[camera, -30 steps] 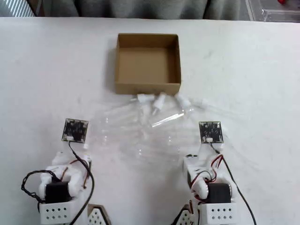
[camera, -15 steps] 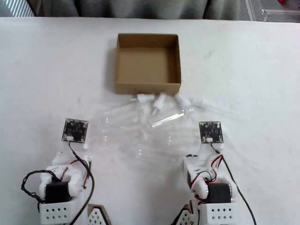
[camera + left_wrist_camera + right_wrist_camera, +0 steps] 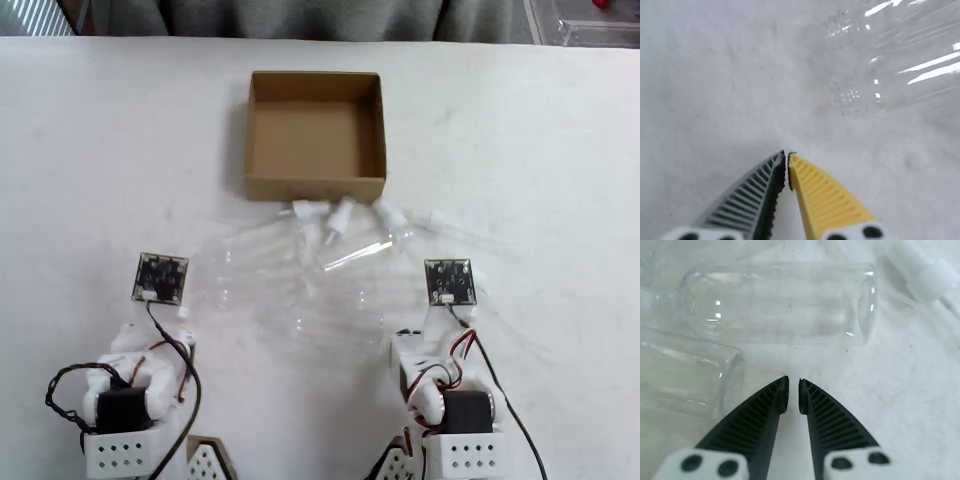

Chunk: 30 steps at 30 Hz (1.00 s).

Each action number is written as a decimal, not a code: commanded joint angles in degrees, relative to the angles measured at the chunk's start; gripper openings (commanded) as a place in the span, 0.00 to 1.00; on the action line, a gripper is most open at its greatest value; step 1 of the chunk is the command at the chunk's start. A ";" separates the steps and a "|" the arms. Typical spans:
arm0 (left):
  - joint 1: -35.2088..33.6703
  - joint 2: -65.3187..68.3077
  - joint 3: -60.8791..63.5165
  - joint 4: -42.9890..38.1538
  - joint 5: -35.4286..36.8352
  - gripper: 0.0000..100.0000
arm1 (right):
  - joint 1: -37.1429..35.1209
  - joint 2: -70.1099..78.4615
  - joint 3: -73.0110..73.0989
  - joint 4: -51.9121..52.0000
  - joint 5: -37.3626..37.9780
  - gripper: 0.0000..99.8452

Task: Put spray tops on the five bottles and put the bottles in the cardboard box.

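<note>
The left gripper's (image 3: 787, 156) grey and yellow fingertips are pressed together with nothing between them, poised over bare table (image 3: 715, 75). A clear bottle (image 3: 890, 60) lies on its side near them, apart from the tips.

The right gripper's (image 3: 791, 385) two black fingers are all but together, with a thin sliver of table between the tips and nothing held. Just beside one finger lies the end of a near bottle (image 3: 685, 375). A second bottle (image 3: 780, 302) lies on its side just past the tips, and a white spray top (image 3: 932, 272) lies beyond that bottle's base.

From above, taking the table's middle as the dial's centre, the left arm (image 3: 135, 400) sits at about 7 o'clock and the right arm (image 3: 445, 400) at about 5 o'clock. The bottles (image 3: 300, 290) lie flat between the arms, at the centre. They are transparent against the white surface, so their number is hard to make out, perhaps five. The loose spray tops (image 3: 340, 215) lie in a row just toward 12 o'clock from them, close to the front wall of the cardboard box (image 3: 315, 188). The box stands open at 12 o'clock, nothing inside it.
</note>
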 commanded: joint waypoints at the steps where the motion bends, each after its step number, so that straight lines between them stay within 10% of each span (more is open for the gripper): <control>1: 0.66 -0.48 -0.18 0.09 0.00 0.02 | 0.13 -0.48 0.44 0.40 -0.26 0.02; 30: 1.80 -0.48 -10.64 -8.44 0.09 0.02 | 0.57 -0.48 0.44 0.40 -0.26 0.02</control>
